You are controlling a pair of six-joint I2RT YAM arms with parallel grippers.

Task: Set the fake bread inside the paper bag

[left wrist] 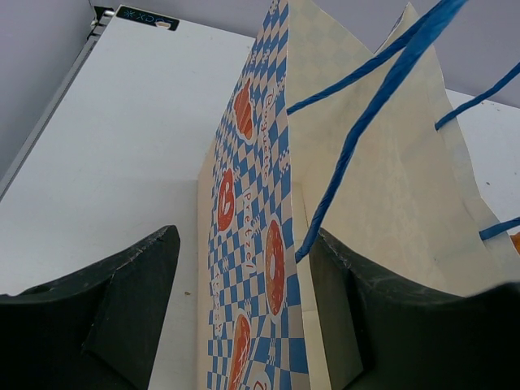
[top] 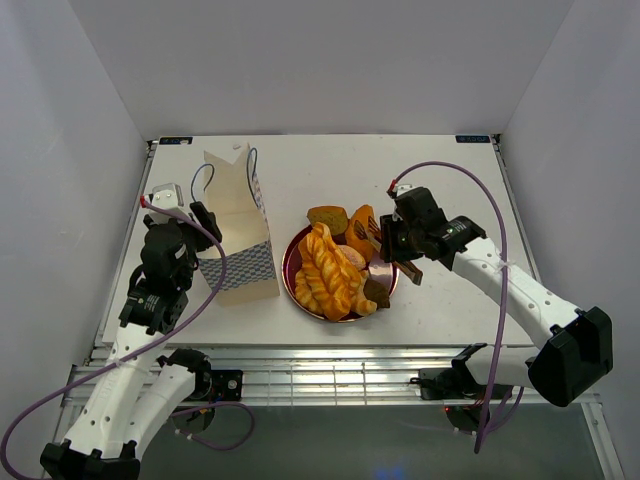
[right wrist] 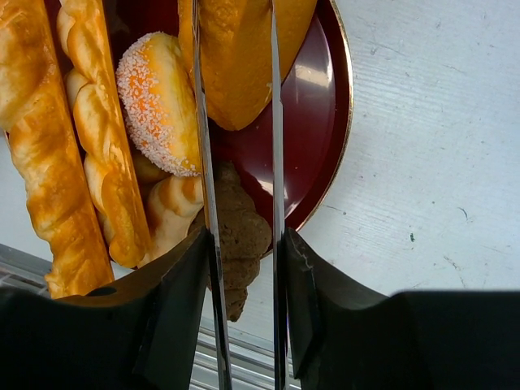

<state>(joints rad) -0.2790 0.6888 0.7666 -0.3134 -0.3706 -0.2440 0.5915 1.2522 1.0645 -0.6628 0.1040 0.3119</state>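
The paper bag (top: 238, 228) stands upright left of the dark-red plate (top: 289, 262); its checkered side (left wrist: 260, 244) and blue cord handles (left wrist: 366, 106) fill the left wrist view. My left gripper (top: 207, 222) (left wrist: 248, 325) is open, its jaws either side of the bag's side wall. The fake bread lies on the plate (right wrist: 321, 122): a long braid (top: 325, 272) (right wrist: 49, 162), a sugared roll (right wrist: 158, 106) and a brown chunk (right wrist: 240, 236). My right gripper (top: 390, 245) (right wrist: 244, 292) is shut on thin metal tongs (right wrist: 276, 122), whose blades reach over an orange bread (right wrist: 240, 57).
The plate sits near the table's front edge, with metal rails (top: 330, 380) just beyond it. Grey walls close in the table on the left, back and right. White table shows right of the plate (right wrist: 431, 146) and left of the bag (left wrist: 114, 146).
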